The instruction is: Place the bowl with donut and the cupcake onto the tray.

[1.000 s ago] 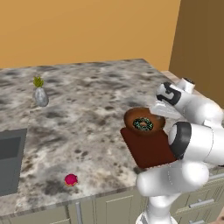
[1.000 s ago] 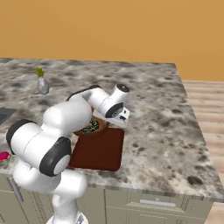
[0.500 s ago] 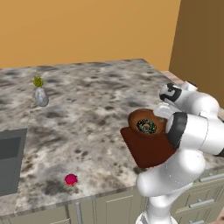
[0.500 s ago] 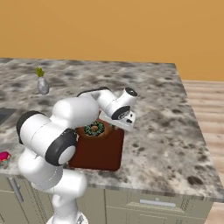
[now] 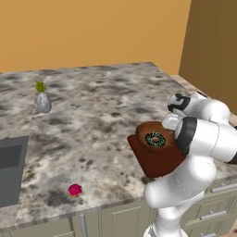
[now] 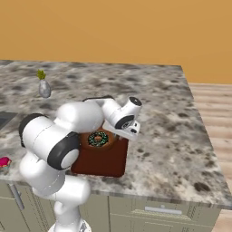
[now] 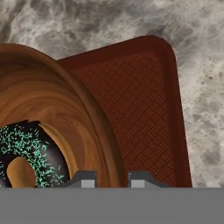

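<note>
Tray: flat, rectangular, dark reddish-brown with a cross-hatched floor and raised rim, set on the speckled granite counter close to its front edge; seen also in the right base view and the hand view. Bowl: round, brown, wood-grained, just above the far end of the tray, its rim shown in the right base view and its inner wall in the hand view. Donut: ring with dark chocolate icing and green sprinkles, lying inside the bowl; recorded also in the right base view and at the lower left of the hand view, where an orange-brown centre is visible. Gripper: positioned at the bowl's rim, one dark fingertip seen on the inner side of the wall and the other on the outer side, the wall lying between them; whether the fingertips press the wall cannot be told. Cupcake: small, pink-topped, standing on the counter near the front edge, well apart from the tray, to its left; a pink edge is glimpsed at the left border of the right base view. Vase: grey, with a yellow-green sprig, upright at the far left of the counter. Sink basin: grey, recessed at the left edge of the counter.
</note>
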You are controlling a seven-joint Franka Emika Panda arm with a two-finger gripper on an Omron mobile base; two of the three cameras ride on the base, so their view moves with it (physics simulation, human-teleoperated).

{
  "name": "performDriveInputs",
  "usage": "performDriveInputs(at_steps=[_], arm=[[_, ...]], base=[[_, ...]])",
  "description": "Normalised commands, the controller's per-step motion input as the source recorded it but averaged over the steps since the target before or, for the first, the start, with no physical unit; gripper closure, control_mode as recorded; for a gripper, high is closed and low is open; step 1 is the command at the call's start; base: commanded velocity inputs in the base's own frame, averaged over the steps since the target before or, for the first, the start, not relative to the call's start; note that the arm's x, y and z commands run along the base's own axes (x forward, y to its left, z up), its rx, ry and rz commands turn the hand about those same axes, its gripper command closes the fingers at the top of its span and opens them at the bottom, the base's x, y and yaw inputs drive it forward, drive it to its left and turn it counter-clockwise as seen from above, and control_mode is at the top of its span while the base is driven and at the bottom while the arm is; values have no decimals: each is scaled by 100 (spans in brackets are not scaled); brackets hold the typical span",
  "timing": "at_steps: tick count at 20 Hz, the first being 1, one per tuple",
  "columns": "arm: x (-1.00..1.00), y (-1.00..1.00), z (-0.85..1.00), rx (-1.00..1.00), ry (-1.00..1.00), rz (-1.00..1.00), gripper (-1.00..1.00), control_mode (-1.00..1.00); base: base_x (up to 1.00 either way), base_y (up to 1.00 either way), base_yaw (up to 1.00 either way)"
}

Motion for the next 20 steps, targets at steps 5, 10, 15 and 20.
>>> performDriveInputs(at_steps=[5, 10, 15, 20], arm=[[0, 0, -33, -2, 0, 0, 100, -100], [1, -1, -13, 0, 0, 0, 100, -100], [0, 0, -2, 0, 0, 0, -100, -100], [0, 0, 0, 0, 0, 0, -100, -100]], base=[[0, 0, 0], [0, 0, 0], [0, 0, 0], [0, 0, 0]])
